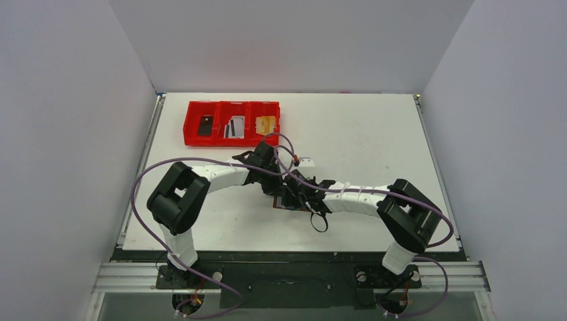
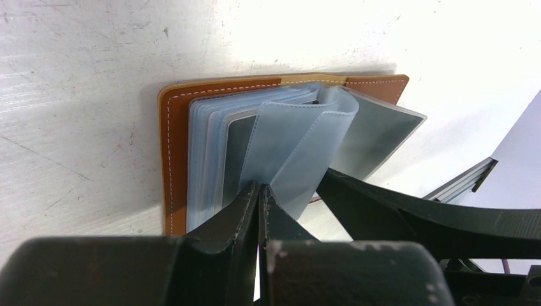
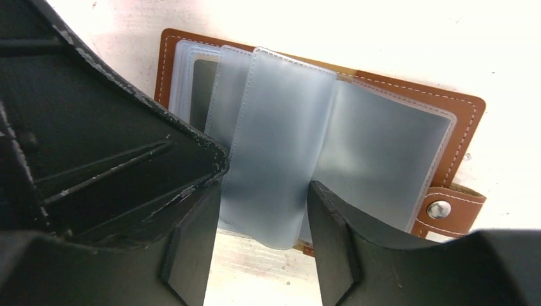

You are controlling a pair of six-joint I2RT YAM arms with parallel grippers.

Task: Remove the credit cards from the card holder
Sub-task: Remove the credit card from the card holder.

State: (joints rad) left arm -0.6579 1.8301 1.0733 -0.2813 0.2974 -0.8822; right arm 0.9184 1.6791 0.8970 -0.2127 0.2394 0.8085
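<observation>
The card holder [image 3: 462, 105] lies open on the table, brown leather with grey-blue plastic sleeves [image 3: 281, 146] fanned up; in the top view only its edge [image 1: 277, 204] shows under the arms. One dark card [image 3: 203, 83] sits in a left sleeve [image 2: 237, 143]. My left gripper [image 2: 259, 188] is shut, its tips against the near edge of a raised sleeve; whether it pinches the sleeve I cannot tell. My right gripper [image 3: 263, 210] is open, its fingers [image 3: 332, 236] on either side of that raised sleeve. Credit cards [image 1: 234, 127] lie in the red tray.
The red three-compartment tray [image 1: 231, 104] stands at the back left with a dark card [image 1: 205, 125], a striped silver one and an orange one [image 1: 266, 124]. A small white part of the right arm shows just behind the grippers. Both arms meet over the table's middle.
</observation>
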